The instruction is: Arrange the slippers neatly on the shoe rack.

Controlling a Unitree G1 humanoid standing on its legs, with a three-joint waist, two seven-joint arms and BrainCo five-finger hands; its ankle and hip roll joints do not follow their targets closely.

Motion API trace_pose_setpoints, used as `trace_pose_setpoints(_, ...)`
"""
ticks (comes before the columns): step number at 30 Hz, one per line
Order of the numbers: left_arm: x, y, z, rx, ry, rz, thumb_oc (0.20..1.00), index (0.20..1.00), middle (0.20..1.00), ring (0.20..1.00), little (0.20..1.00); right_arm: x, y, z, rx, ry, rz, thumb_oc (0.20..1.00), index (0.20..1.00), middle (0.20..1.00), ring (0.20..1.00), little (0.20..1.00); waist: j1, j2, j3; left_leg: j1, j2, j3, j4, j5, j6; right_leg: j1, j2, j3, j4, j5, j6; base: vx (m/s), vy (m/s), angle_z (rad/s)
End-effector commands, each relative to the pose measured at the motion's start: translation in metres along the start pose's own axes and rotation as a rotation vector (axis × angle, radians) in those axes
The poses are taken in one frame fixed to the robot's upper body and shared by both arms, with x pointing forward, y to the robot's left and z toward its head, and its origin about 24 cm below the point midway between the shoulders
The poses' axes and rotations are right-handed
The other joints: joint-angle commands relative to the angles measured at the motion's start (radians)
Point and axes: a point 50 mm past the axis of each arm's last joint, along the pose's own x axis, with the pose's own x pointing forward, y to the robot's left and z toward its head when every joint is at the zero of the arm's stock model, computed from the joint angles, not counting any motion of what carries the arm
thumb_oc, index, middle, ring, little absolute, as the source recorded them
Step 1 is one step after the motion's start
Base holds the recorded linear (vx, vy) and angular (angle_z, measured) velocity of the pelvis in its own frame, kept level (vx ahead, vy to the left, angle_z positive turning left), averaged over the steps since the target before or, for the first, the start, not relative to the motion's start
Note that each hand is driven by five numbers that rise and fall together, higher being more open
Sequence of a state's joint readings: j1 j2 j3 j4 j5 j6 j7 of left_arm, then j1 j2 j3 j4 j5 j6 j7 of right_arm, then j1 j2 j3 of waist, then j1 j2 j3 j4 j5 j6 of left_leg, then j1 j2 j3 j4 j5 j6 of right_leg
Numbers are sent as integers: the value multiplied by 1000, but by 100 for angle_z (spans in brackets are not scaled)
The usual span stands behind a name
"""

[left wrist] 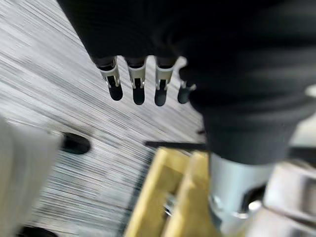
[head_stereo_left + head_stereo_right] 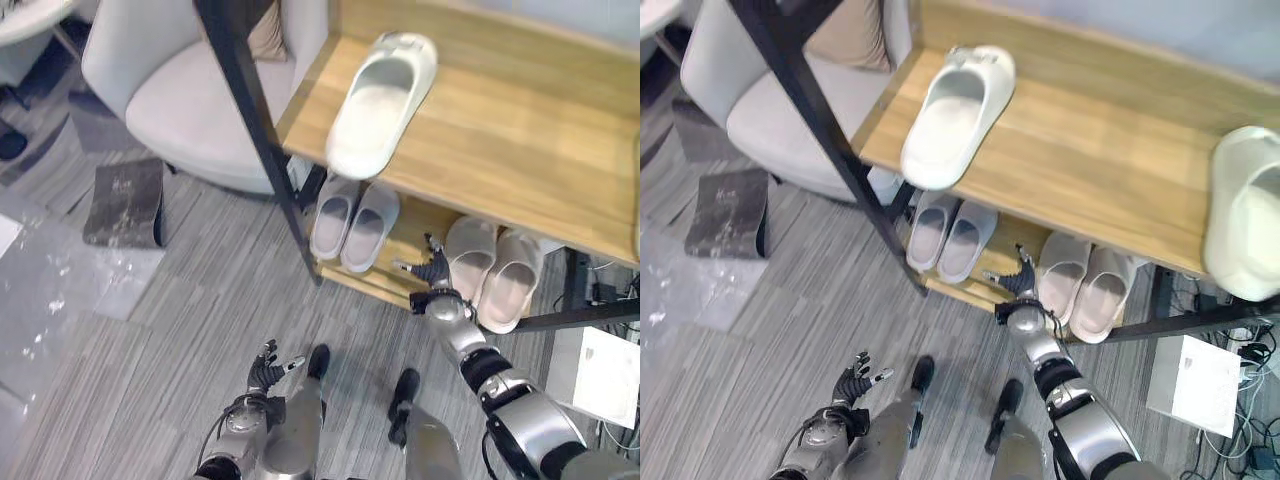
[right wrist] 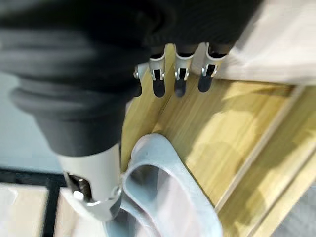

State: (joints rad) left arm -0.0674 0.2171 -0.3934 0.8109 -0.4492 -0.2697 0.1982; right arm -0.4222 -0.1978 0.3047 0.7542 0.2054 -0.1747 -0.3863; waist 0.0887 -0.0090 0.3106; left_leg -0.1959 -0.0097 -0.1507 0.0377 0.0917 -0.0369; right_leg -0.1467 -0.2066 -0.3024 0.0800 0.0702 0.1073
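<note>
While the right hand [image 2: 432,272] reached to the front edge of the lower shelf [image 2: 400,262], its fingers were spread and relaxed, holding nothing, between the two pairs stored there.

Shoe rack [image 2: 520,130]: wooden shelves on a black frame [image 2: 250,110].

Top shelf: one white slipper [image 2: 383,102], sole down, heel overhanging the front edge; a second white slipper [image 2: 1245,215] near the right end of the same shelf, well apart from the first.

Lower shelf: a pale grey pair [image 2: 354,220] side by side at the left; a beige pair [image 2: 492,270] side by side at the right, toes toward the back. The right hand sat just beside the beige pair's left slipper.

Left hand [image 2: 268,368]: low over the grey striped floor [image 2: 150,370], fingers straight, empty.

Surroundings: a light armchair [image 2: 185,95] left of the rack; a dark mat [image 2: 125,203] on the floor before it.
</note>
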Motion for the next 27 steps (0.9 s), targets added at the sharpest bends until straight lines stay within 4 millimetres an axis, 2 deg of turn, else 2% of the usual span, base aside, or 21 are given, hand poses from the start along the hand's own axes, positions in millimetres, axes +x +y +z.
trace_pose_setpoints(1, 4, -7, 12, 116, -65, -73, 1000, 1000, 1000, 1000, 1000, 0, -4, 9, -18, -80, 74, 1000, 1000, 1000, 1000, 1000, -14, -4, -30, 33, 28, 30, -18, -57, -28, 61, 0, -12, -58, -36, 51, 56, -31, -22)
trace_pose_setpoints(3, 4, -12, 16, 227, -89, -123, 1000, 1000, 1000, 1000, 1000, -16, -7, -14, -95, -32, 115, 1000, 1000, 1000, 1000, 1000, -34, -5, -56, 62, 41, 40, -49, -49, -34, 85, 10, -12, -94, -26, 54, 88, -61, -18)
trace_pose_setpoints(4, 4, -28, 26, 358, -152, -212, 1000, 1000, 1000, 1000, 1000, -41, -13, -44, -208, 25, 161, 1000, 1000, 1000, 1000, 1000, -64, -2, -89, 99, 52, 60, -81, -43, -43, 112, 22, -4, -130, -15, 58, 89, -61, -19)
trace_pose_setpoints(5, 4, -29, 26, 358, -151, -213, 1000, 1000, 1000, 1000, 1000, -41, -13, -45, -209, 27, 161, 1000, 1000, 1000, 1000, 1000, -63, -1, -90, 101, 53, 61, -83, -43, -43, 114, 23, -4, -131, -15, 58, 105, -65, -24)
trace_pose_setpoints(6, 4, -44, 38, 385, -205, -287, 1000, 1000, 1000, 1000, 1000, -56, -17, -66, -279, 86, 183, 1000, 1000, 1000, 1000, 1000, -88, 4, -108, 121, 58, 75, -101, -39, -46, 125, 31, 4, -151, -10, 61, 40, -33, -12)
trace_pose_setpoints(7, 4, -49, 38, 408, -211, -310, 1000, 1000, 1000, 1000, 1000, -62, -17, -79, -278, 149, 192, 1000, 1000, 1000, 1000, 1000, -92, 6, -115, 128, 61, 80, -108, -38, -47, 130, 33, 7, -156, -9, 61, 39, -32, -22)
trace_pose_setpoints(8, 4, -49, 38, 409, -211, -311, 1000, 1000, 1000, 1000, 1000, -62, -17, -79, -277, 149, 192, 1000, 1000, 1000, 1000, 1000, -90, 6, -114, 131, 61, 82, -109, -37, -47, 131, 34, 8, -157, -9, 61, 46, -27, -28)
trace_pose_setpoints(9, 3, -69, 44, 473, -240, -408, 1000, 1000, 1000, 1000, 1000, -76, -25, -103, -325, 252, 198, 1000, 1000, 1000, 1000, 1000, -112, 9, -130, 150, 64, 97, -116, -43, -47, 139, 40, 26, -165, -10, 61, 40, -22, -31)
trace_pose_setpoints(10, 3, -69, 44, 473, -240, -409, 1000, 1000, 1000, 1000, 1000, -76, -25, -103, -325, 253, 197, 1000, 1000, 1000, 1000, 1000, -110, 9, -131, 150, 65, 98, -117, -43, -46, 139, 41, 27, -165, -10, 61, 59, -33, -30)
trace_pose_setpoints(13, 0, -98, 54, 525, -283, -543, 1000, 1000, 1000, 1000, 1000, -90, -41, -130, -357, 398, 158, 1000, 1000, 1000, 1000, 1000, -142, 16, -148, 173, 69, 127, -119, -54, -41, 142, 44, 55, -167, -10, 65, 39, -17, -25)
trace_pose_setpoints(17, -3, -118, 66, 563, -331, -632, 1000, 1000, 1000, 1000, 1000, -92, -57, -136, -403, 430, 123, 1000, 1000, 1000, 1000, 1000, -168, 23, -161, 192, 72, 147, -120, -63, -40, 143, 48, 77, -167, -9, 65, 36, -7, -35)
trace_pose_setpoints(18, -10, -136, 87, 590, -423, -718, 1000, 1000, 1000, 1000, 1000, -93, -73, -140, -429, 467, 62, 1000, 1000, 1000, 1000, 1000, -186, 31, -167, 201, 73, 155, -121, -68, -39, 144, 49, 89, -167, -10, 65, 41, -3, -30)
trace_pose_setpoints(21, -38, -166, 126, 601, -610, -933, 1000, 1000, 1000, 1000, 1000, -91, -88, -140, -408, 483, -4, 1000, 1000, 1000, 1000, 1000, -201, 41, -175, 210, 72, 163, -123, -73, -39, 147, 49, 94, -167, -11, 67, 33, -1, -15)
trace_pose_setpoints(24, -69, -181, 162, 563, -764, -1117, 1000, 1000, 1000, 1000, 1000, -90, -94, -138, -408, 474, -19, 1000, 1000, 1000, 1000, 1000, -207, 44, -182, 216, 73, 167, -124, -76, -39, 150, 48, 96, -167, -13, 69, 25, -5, -9)
trace_pose_setpoints(27, -100, -186, 199, 478, -915, -1229, 1000, 1000, 1000, 1000, 1000, -91, -95, -136, -417, 454, -4, 1000, 1000, 1000, 1000, 1000, -210, 46, -188, 221, 73, 169, -124, -78, -39, 155, 49, 97, -167, -15, 69, 10, -9, -3)
